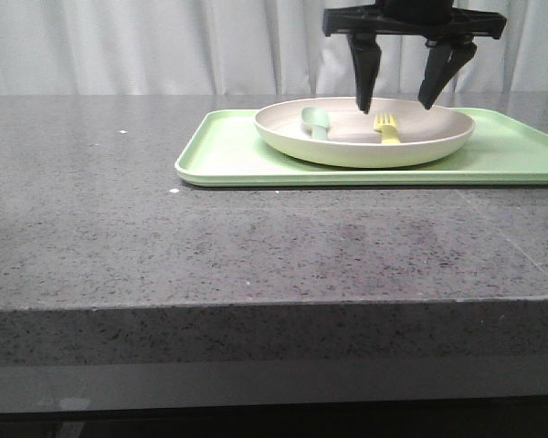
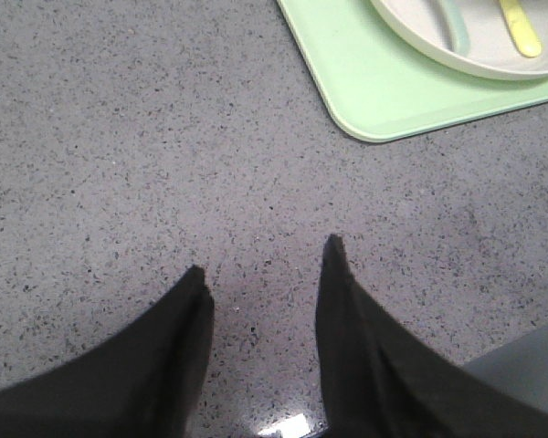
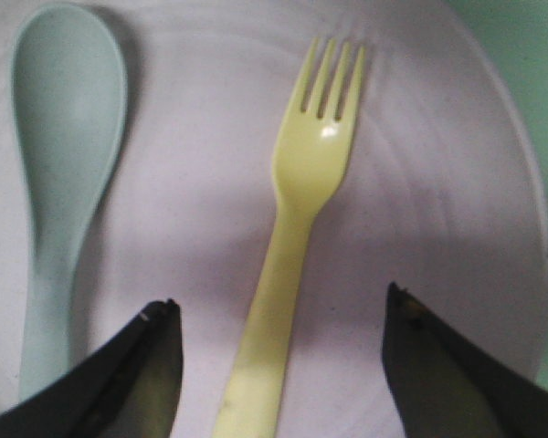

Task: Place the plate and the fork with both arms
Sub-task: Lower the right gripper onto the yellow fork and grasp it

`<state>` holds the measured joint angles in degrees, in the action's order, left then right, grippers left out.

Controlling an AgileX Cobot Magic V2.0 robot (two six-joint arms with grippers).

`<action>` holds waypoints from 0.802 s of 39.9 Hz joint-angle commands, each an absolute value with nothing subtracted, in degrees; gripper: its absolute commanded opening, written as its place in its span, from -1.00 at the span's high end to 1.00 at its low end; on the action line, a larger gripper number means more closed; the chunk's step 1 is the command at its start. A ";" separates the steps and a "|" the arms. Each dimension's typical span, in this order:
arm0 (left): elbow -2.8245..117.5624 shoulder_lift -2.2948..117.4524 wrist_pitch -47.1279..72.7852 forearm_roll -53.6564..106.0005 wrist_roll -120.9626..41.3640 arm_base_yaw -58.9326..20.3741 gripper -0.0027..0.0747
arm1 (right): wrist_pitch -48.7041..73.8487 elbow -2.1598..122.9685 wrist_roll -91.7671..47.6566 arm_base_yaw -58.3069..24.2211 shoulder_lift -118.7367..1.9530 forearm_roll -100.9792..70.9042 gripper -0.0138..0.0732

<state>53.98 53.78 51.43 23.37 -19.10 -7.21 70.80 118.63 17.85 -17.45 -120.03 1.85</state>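
Observation:
The cream plate [image 1: 365, 141] rests on the light-green tray [image 1: 228, 155] at the back right of the table. Inside the plate lie the yellow fork [image 1: 386, 128] and a pale green spoon [image 1: 315, 121]. My right gripper [image 1: 397, 106] hangs open just above the plate, one finger on each side of the fork's handle [image 3: 265, 338], not touching it. In the right wrist view the fork [image 3: 301, 210] points away from the open gripper [image 3: 279, 306]. My left gripper [image 2: 265, 255] is open over bare tabletop, well short of the tray's corner [image 2: 365, 119]; it is out of the front view.
The speckled grey table [image 1: 164, 237] ends at a front edge [image 1: 274, 306]. The tray runs off the right side of the front view. A white curtain [image 1: 146, 46] hangs behind the table. The spoon [image 3: 59, 155] lies beside the fork in the plate [image 3: 457, 210].

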 commanded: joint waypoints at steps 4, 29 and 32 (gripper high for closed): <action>55.45 54.51 48.10 24.72 -19.23 -7.02 0.23 | 69.63 120.87 18.95 -16.10 -118.47 1.91 -0.24; 55.45 54.64 47.75 24.72 -19.23 -7.02 0.23 | 66.47 120.87 19.28 -15.54 -120.87 -1.73 -0.11; 55.45 54.64 47.75 24.72 -19.23 -7.02 0.23 | 66.27 120.87 19.28 -15.54 -120.94 -1.73 0.03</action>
<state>53.89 55.00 51.17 23.37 -19.11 -7.21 68.42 119.01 19.22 -15.85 -124.16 -1.96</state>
